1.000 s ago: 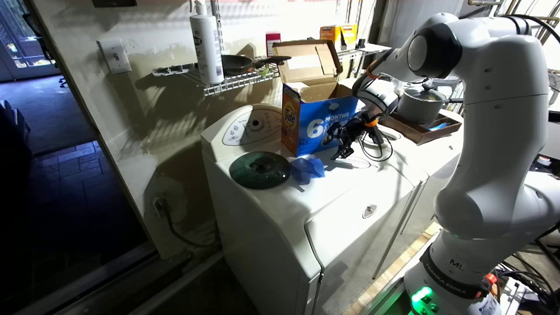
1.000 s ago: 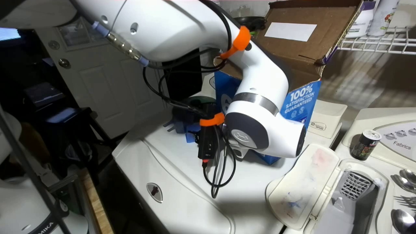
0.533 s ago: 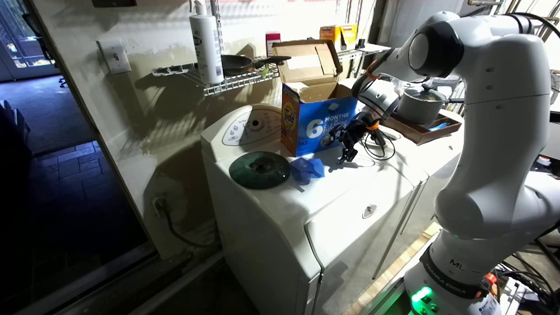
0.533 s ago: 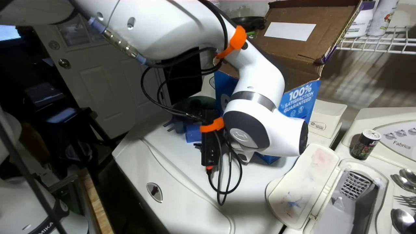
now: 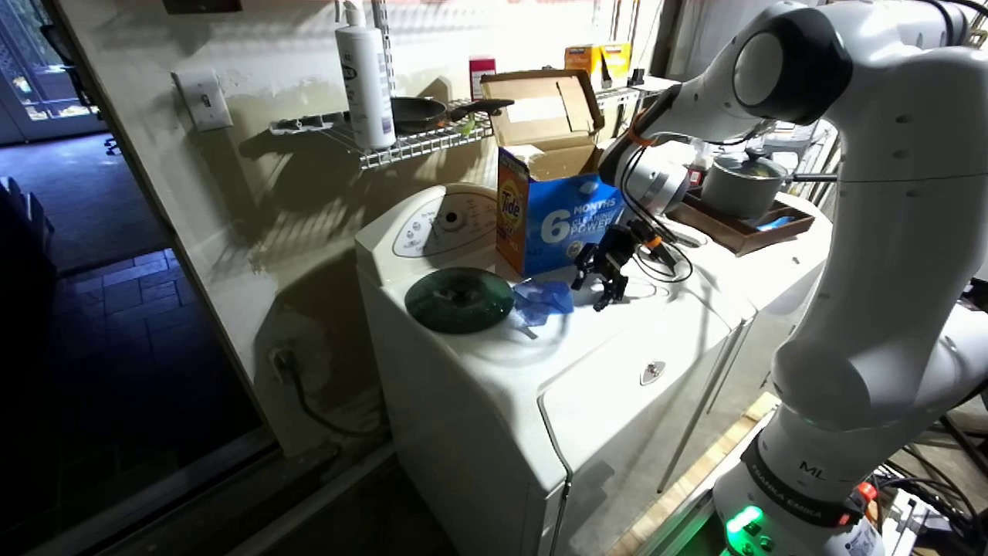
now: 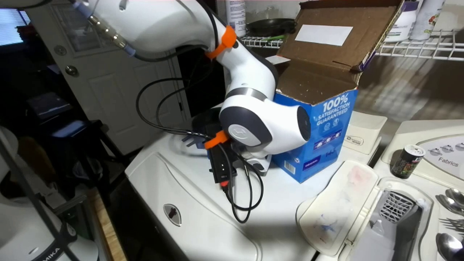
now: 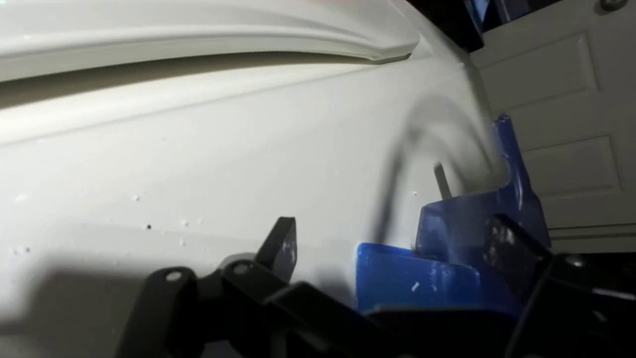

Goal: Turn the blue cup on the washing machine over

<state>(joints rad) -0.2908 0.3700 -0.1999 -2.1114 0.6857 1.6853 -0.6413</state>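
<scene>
1. Blue cup (image 5: pixel 544 300) sits on the white washing machine (image 5: pixel 440 394), just beside the dark green disc (image 5: pixel 458 300), near the blue cardboard box (image 5: pixel 575 224).
2. Plain sight in an exterior view (image 5: pixel 544 300); in an exterior view the arm (image 6: pixel 250 119) covers most of the cup (image 6: pixel 196 140), leaving a dark, pronged bit.
3. Box face lettered "Tide" and "6 MONTHS", plus pot (image 5: pixel 741 185) in brown tray (image 5: pixel 714 234), in an exterior view. "100% SATISFACTION GUARANTEED" side, small can (image 6: pixel 408 161) and spoons (image 6: pixel 449 246), in an exterior view.
4. Wrist view adds the seam by the lid (image 7: pixel 198 30) and a panelled door (image 7: pixel 566 144).
5. Long axis: roughly from disc edge toward pincer; seen from the wrist, from lower left up to a narrow projection at upper right. Which way the mouth faces, cannot tell.
6. Look: bright blue nearer part, smooth, small white glints; darker blue beyond. Whether one piece, cannot tell. Slim grey strip (image 7: pixel 442 181) alongside, shadow or solid unclear.
7. Black pincer (image 7: pixel 395 238): fingers spread wide, near the cup; contact unclear. Bright part shows in the gap, darker part partly behind a finger.
</scene>
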